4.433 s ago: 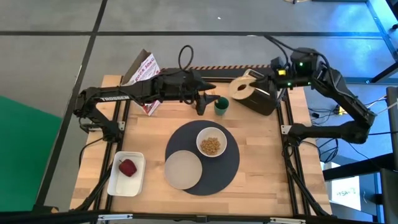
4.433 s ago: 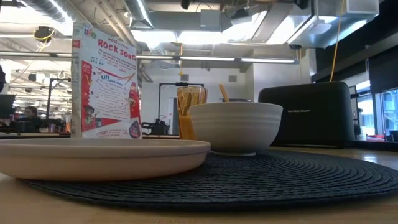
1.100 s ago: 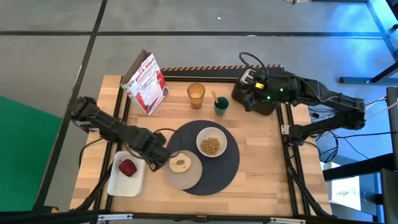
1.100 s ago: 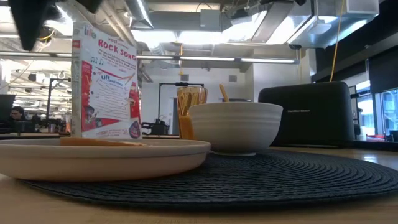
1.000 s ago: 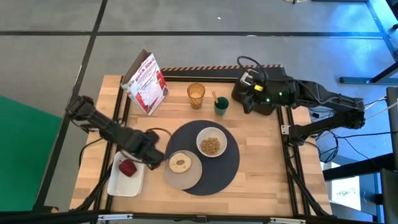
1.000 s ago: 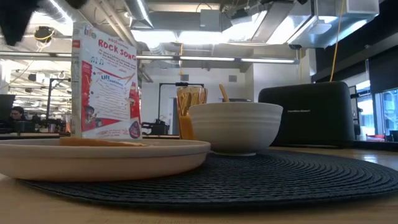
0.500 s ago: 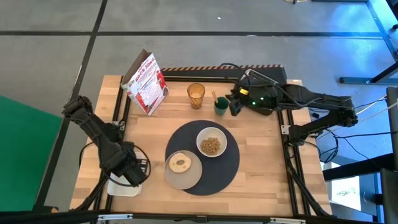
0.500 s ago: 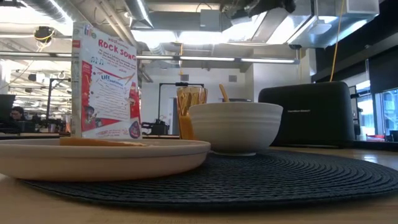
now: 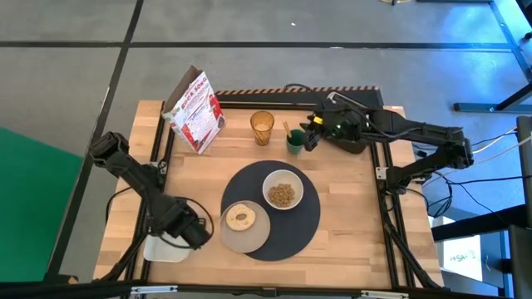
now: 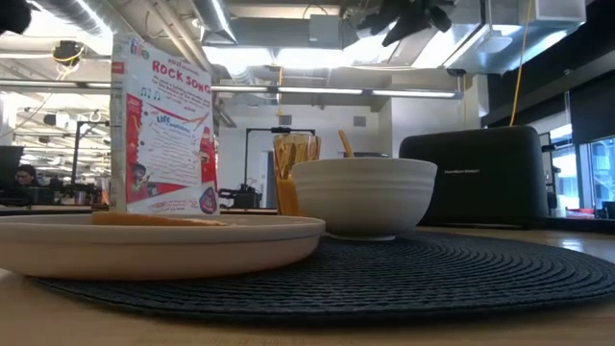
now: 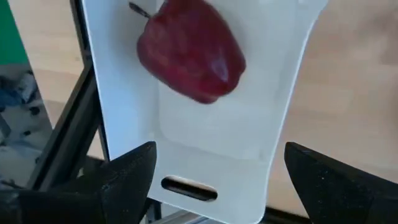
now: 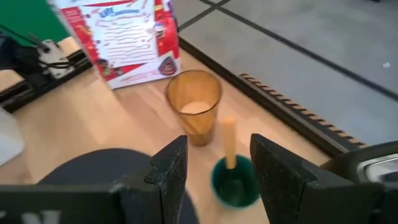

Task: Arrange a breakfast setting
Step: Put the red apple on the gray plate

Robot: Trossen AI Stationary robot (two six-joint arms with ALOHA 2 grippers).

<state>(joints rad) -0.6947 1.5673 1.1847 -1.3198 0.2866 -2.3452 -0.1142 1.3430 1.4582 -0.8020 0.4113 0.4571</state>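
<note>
Seen from above: a wooden surface (image 9: pixel 349 241) with a round dark grey mat (image 9: pixel 301 224) at its centre. On the mat at about 1 o'clock, a small white bowl (image 9: pixel 283 188) filled with cereal; at about 8 o'clock, overlapping the mat's edge, a flat white plate (image 9: pixel 252 235) bearing a ring-shaped piece of bread (image 9: pixel 241 219). Beyond the mat at 12 o'clock, an amber tumbler (image 9: pixel 262 126), with a small green cup (image 9: pixel 295 142) just beside it at 1 o'clock holding an orange-handled spoon (image 12: pixel 229 144) upright. A cereal box (image 9: pixel 194 108) at 10 o'clock, a black toaster (image 10: pixel 480 177) at 2 o'clock. Left gripper (image 9: pixel 189 232) at 8 o'clock, hovering over a white rectangular tray (image 11: pixel 193 134) that carries a red apple (image 11: pixel 191 51); fingers spread wide apart, holding nothing. Right gripper (image 12: pixel 214 163) above the green cup, fingers part open, well above the spoon handle, not touching it. Tumbler and cereal box visible just past it.
</note>
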